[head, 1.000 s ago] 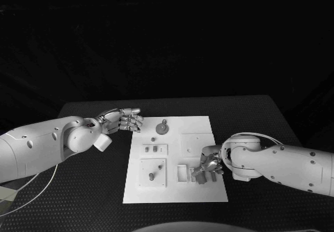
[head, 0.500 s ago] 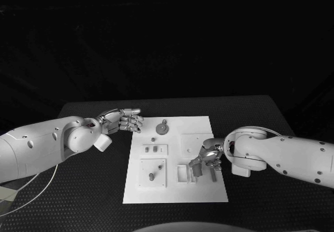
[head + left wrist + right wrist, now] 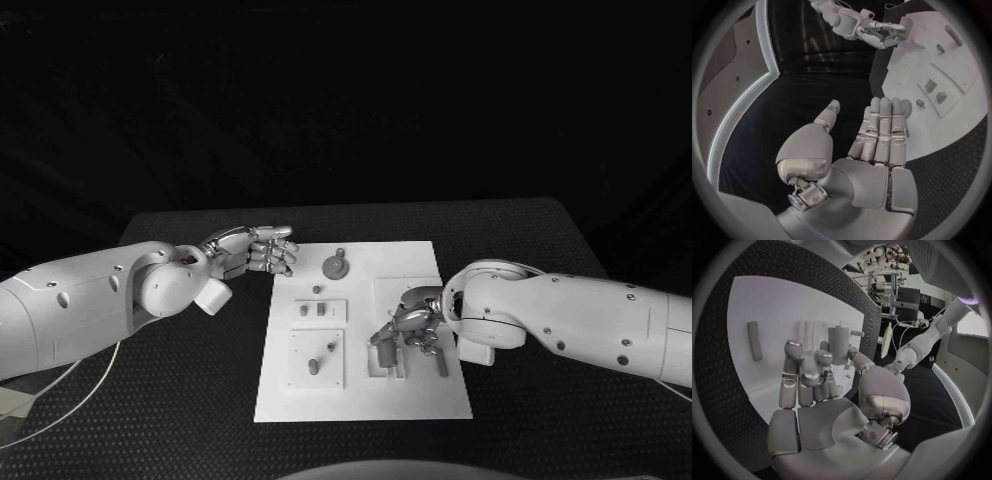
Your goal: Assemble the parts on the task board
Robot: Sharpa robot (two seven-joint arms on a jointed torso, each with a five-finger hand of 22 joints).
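Head view: the white board (image 3: 418, 395) lies mid-worktop (image 3: 159, 400). The left hand (image 3: 257, 250) hovers at the board's far left corner, fingers loosely curled, grasping nothing. The right hand (image 3: 410, 328) is over the board's near right part, fingers bent around a small peg (image 3: 391, 346). A round part (image 3: 336, 265) lies near the far edge.

Left wrist view: the left hand (image 3: 873, 135) is released, fingers straight, beside the board (image 3: 954, 75).

Right wrist view: the right hand (image 3: 817, 377) pinches an upright peg (image 3: 839, 345) above the board (image 3: 767, 305).
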